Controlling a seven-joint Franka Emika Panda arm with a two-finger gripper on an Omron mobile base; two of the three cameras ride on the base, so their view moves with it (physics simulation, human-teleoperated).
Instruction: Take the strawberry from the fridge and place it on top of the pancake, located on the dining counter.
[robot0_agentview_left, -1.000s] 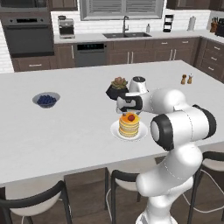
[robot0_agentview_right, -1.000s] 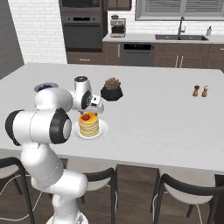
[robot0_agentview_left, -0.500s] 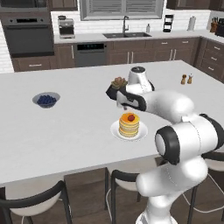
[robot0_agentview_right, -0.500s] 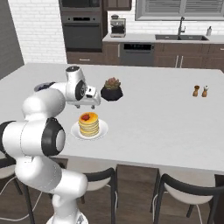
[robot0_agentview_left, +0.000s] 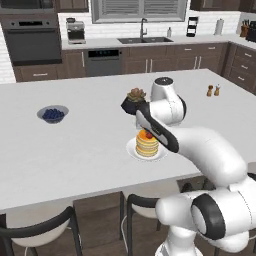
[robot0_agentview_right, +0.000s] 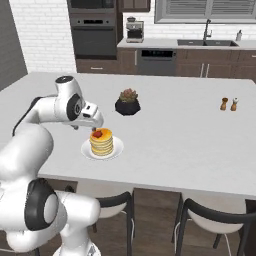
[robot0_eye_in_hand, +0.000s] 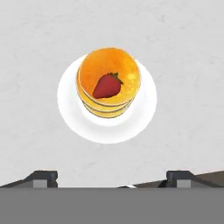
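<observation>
Left base view: the strawberry (robot0_agentview_left: 148, 134) sits on the pancake stack (robot0_agentview_left: 147, 144) on a white plate (robot0_agentview_left: 134, 151); a bowl of blueberries (robot0_agentview_left: 52, 114) is well apart on the tabletop (robot0_agentview_left: 75, 150). Right base view: salt and pepper shakers (robot0_agentview_right: 229, 104) stand far off. Hand view: the tool (robot0_eye_in_hand: 111, 178) has its tips wide apart, holding nothing.
</observation>
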